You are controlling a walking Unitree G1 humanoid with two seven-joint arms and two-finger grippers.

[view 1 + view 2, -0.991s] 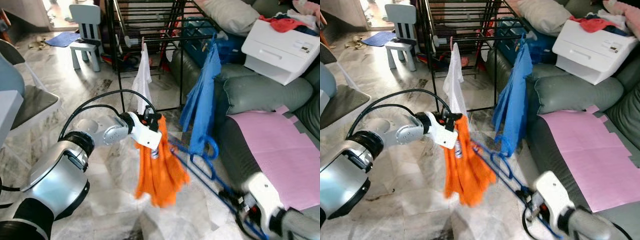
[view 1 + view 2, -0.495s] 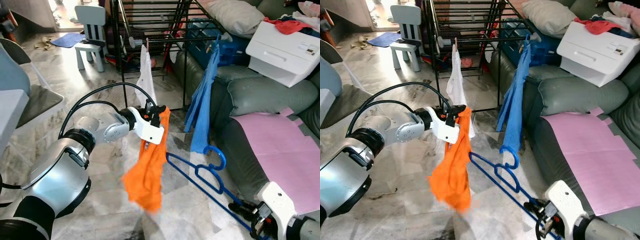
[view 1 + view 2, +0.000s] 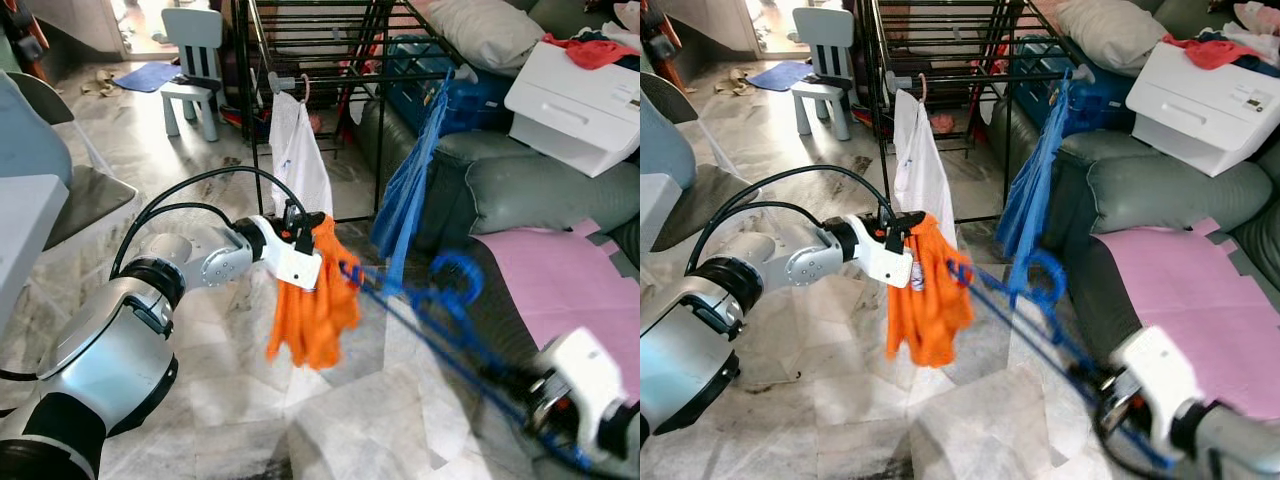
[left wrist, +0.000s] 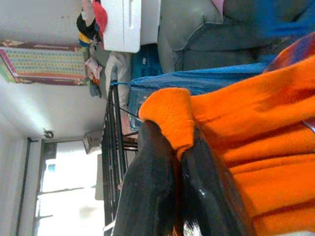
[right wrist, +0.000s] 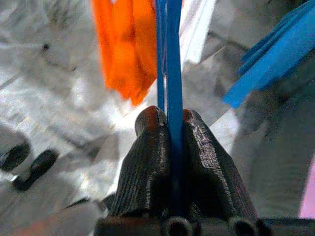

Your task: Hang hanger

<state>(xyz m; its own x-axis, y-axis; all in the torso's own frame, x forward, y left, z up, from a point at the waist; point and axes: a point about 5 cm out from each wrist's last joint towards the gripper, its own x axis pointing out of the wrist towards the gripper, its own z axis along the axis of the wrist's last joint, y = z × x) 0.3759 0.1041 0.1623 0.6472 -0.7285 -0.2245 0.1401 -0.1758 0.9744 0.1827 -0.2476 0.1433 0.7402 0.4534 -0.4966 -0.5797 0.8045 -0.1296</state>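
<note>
Pinching orange cloth (image 3: pixel 312 300), L gripper (image 4: pixel 172 147) fingers pressed on its edge, just in front of rack (image 3: pixel 330 60). R gripper (image 5: pixel 170 118) clamps blue hanger (image 3: pixel 1015 290); hanger tip touches cloth, blurred, below rack.

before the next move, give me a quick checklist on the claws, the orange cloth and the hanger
1. Left claw shut on orange cloth: ok.
2. Right claw shut on blue hanger: ok.
3. Hanger end meeting the cloth: ok; whether it is inside the garment: cannot tell, blurred.
4. Cloth off the floor: ok.
5. Free rail on the black drying rack: cannot tell.
</note>
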